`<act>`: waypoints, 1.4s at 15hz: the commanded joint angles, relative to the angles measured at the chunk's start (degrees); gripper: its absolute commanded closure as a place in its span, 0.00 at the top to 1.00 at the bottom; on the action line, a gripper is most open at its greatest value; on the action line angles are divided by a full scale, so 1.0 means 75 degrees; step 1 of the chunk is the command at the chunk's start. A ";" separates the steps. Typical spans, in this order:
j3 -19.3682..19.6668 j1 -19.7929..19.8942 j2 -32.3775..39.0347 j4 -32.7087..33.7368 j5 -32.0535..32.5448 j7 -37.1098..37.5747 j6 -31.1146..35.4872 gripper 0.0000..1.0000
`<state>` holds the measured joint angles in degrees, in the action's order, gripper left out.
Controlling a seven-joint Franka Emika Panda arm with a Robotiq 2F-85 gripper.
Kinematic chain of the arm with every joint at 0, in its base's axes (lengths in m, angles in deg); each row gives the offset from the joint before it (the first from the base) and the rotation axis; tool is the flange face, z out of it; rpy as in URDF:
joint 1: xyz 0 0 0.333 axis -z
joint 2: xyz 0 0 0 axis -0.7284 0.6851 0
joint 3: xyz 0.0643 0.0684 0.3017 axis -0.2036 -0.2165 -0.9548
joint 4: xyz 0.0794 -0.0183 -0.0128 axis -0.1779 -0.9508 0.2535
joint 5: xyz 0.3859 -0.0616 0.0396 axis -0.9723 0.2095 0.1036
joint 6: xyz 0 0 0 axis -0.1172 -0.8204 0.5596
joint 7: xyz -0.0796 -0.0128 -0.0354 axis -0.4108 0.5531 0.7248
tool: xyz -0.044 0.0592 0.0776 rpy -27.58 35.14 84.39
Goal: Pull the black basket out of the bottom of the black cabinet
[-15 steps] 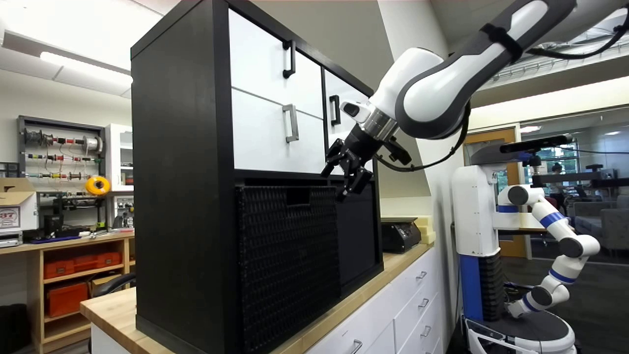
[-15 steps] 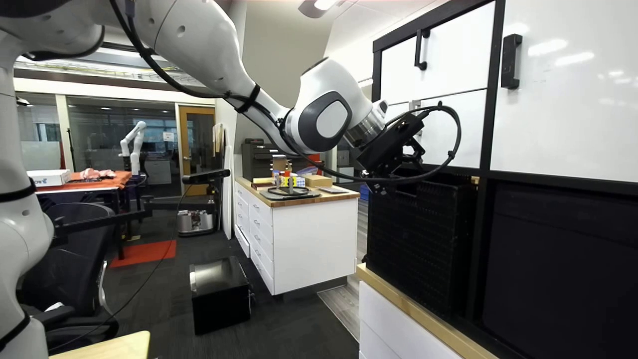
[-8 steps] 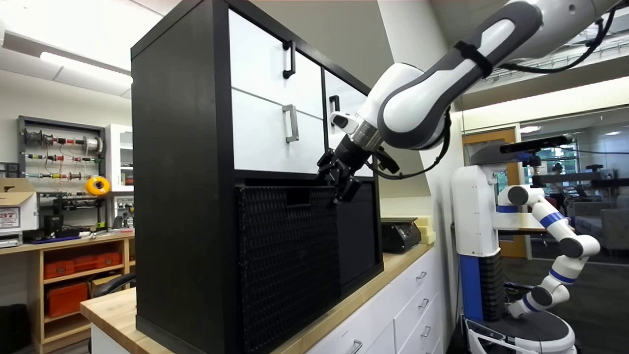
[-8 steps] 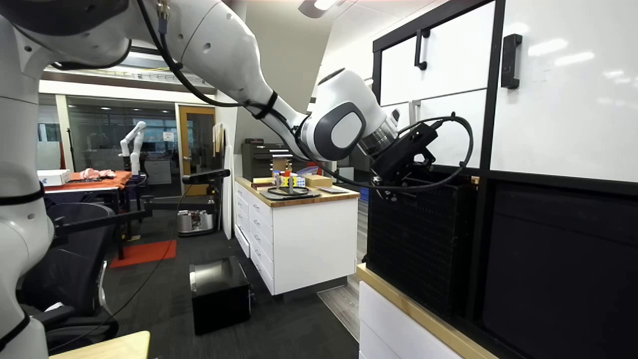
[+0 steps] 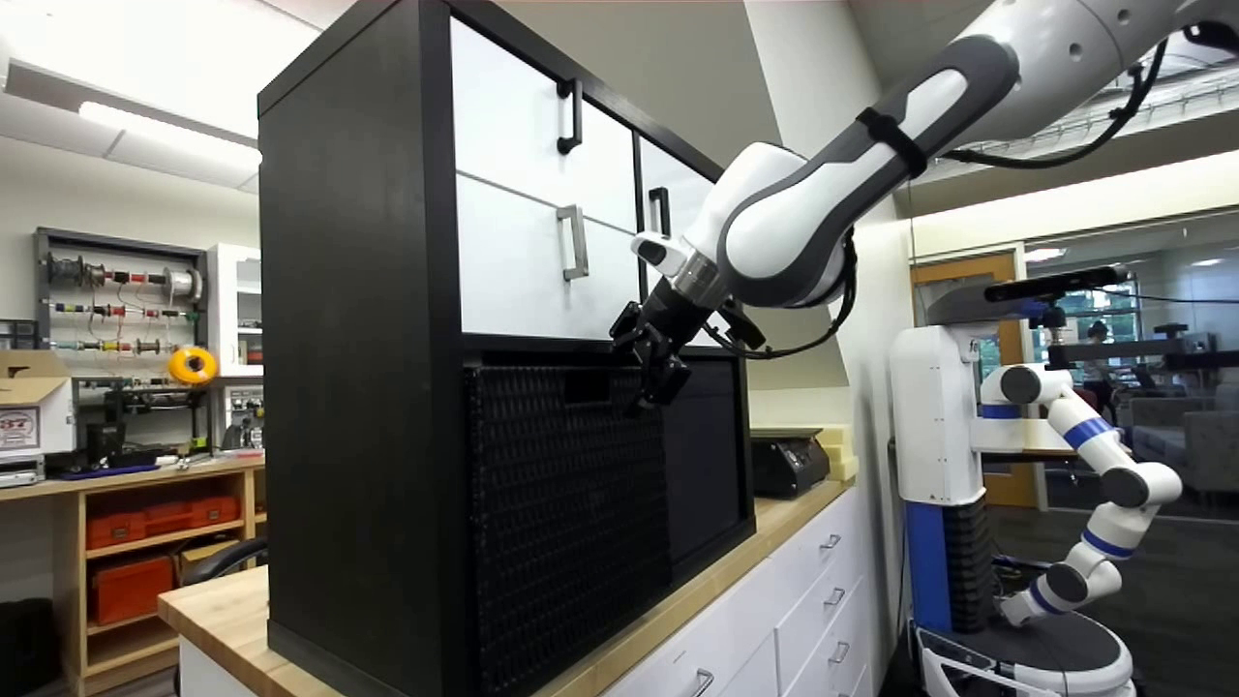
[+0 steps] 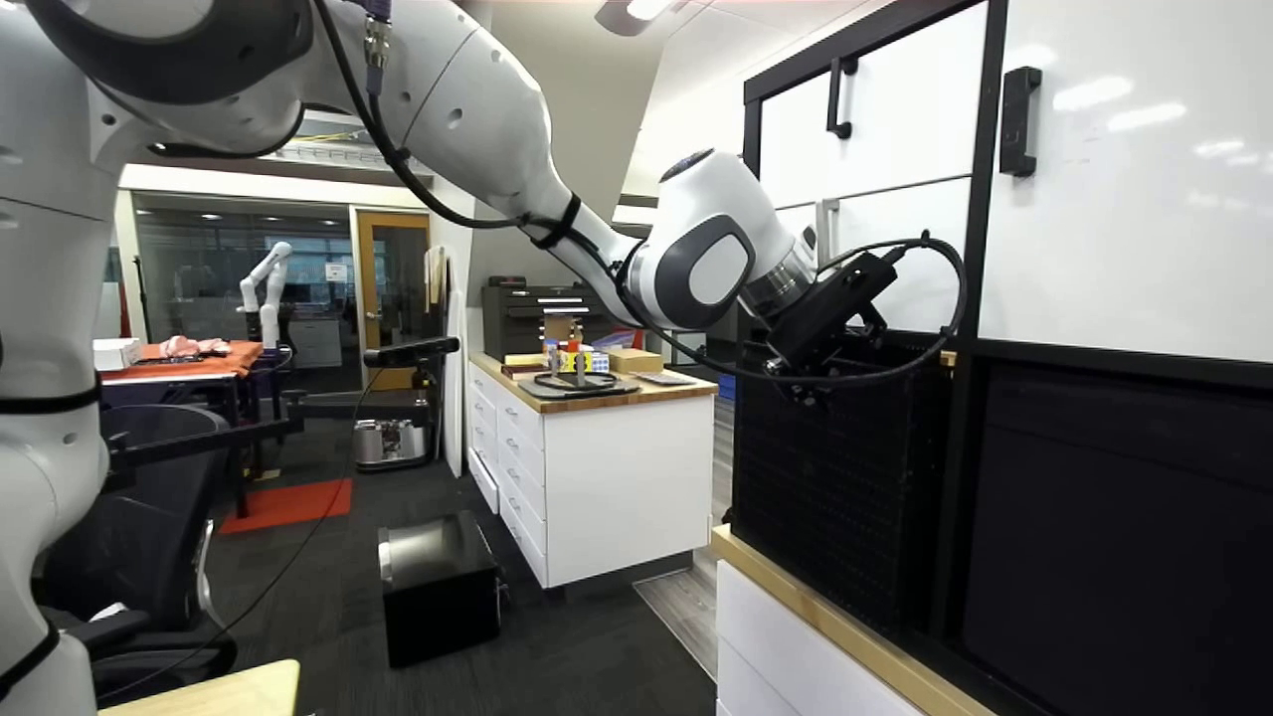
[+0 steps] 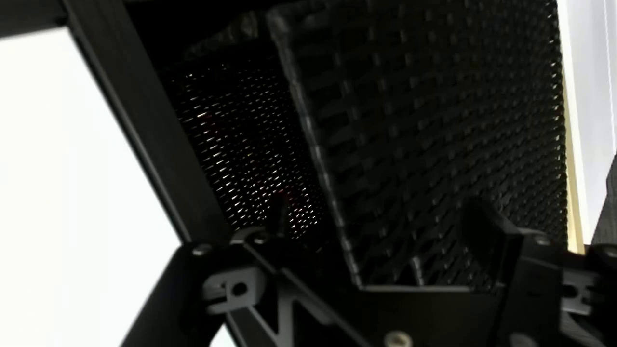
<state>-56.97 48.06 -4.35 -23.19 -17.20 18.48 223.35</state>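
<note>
I've got the arm (image 5: 789, 237) slanting down to the front of the black cabinet (image 5: 344, 368), and my pincer (image 7: 376, 209) stands wide, its two fingers (image 7: 491, 241) well apart. The black basket (image 5: 571, 523) sits upright in the bottom row of the cabinet, left of the dark panel (image 5: 711, 465) in both exterior views. In my wrist view its top rim (image 7: 315, 149) runs between the fingers: one finger lies over the dark gap above the basket, the other in front of the woven face (image 7: 434, 120). It's black on black down there, so I can't honestly tell whether either finger touches. In an exterior view the handle slot (image 5: 587, 388) shows near the basket's top edge, with the pincer just to its right. White drawer fronts (image 5: 518, 261) stand above the basket. The cabinet rests on a wooden surface (image 5: 215, 602), with a black device (image 5: 789, 465) on that same surface, just past the cabinet's far end. Well apart from all this I can see a white robot (image 5: 934, 426) with blue bands.
</note>
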 commanded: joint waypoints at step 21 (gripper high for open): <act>-0.0018 -0.0002 -0.1605 -0.1107 0.1170 0.0278 -0.0999 0.04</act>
<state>-56.81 47.48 -10.08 -26.71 -11.42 18.35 216.51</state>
